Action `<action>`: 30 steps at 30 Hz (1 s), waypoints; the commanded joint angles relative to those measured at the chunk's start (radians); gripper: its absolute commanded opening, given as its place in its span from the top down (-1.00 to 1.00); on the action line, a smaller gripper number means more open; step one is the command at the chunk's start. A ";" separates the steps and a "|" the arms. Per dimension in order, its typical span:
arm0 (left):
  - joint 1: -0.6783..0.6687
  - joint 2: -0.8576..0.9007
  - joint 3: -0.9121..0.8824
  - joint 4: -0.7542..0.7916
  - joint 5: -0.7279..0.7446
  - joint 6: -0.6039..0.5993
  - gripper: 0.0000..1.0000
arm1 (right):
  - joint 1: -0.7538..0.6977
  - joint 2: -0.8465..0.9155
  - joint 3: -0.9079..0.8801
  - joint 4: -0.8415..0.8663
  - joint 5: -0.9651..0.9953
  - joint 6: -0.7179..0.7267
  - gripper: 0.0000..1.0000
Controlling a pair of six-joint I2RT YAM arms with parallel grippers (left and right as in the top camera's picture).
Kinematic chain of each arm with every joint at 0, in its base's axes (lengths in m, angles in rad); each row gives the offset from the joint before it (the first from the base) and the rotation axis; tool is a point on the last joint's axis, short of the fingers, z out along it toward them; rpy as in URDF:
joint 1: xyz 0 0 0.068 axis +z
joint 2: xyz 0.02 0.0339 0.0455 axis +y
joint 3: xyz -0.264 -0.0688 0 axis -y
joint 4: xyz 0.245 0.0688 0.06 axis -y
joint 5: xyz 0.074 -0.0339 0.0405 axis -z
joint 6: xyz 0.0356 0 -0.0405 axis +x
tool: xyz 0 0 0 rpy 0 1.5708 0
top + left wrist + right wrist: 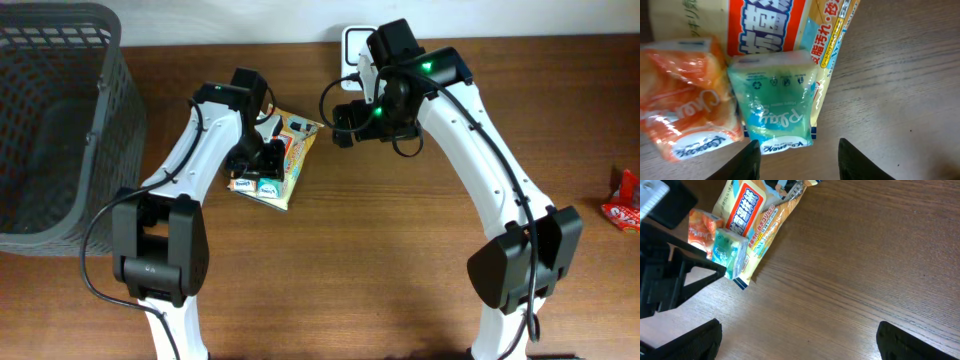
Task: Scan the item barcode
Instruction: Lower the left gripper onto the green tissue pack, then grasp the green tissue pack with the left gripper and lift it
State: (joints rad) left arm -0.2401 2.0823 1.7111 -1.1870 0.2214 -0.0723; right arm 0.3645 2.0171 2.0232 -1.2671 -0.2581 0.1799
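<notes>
**Wooden counter (380,250), packets half under the left arm**

Overhead, the left arm covers much of the green packet (775,100), which lies on a large flat packet (770,25) beside an orange packet (685,100). The left hand (799,150) stands part open astride its end, gripping nothing. The right hand (797,330) gapes wide, empty. A red packet (625,200) is cut off at the edge.

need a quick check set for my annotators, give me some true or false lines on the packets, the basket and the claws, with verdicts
1. The teal packet lies beside an orange packet, both on the large flat packet. True.
2. The right claw grips the large flat packet. False: it is open and empty over bare table.
3. The grey basket stands on the left arm's side. True.
4. The red packet lies in the grey basket. False: it lies on the table, at the edge on the right arm's side.
</notes>
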 commanded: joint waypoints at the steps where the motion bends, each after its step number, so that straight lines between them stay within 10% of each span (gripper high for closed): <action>1: -0.011 -0.005 -0.050 0.025 0.018 0.004 0.06 | 0.002 0.004 -0.004 0.001 0.008 -0.008 -0.97; 12: -0.016 -0.005 -0.146 0.140 0.021 -0.049 0.12 | 0.002 0.004 -0.004 0.001 0.008 -0.008 -0.97; 24: -0.032 -0.008 -0.120 0.098 0.059 -0.050 0.99 | 0.002 0.004 -0.004 0.000 0.008 -0.008 -0.97; 30: -0.060 -0.008 -0.119 0.102 0.071 -0.050 1.00 | 0.002 0.004 -0.004 0.001 0.008 -0.008 -0.97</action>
State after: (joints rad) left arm -0.2882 2.0819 1.5818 -1.0863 0.2737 -0.1246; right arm 0.3645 2.0171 2.0232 -1.2671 -0.2584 0.1791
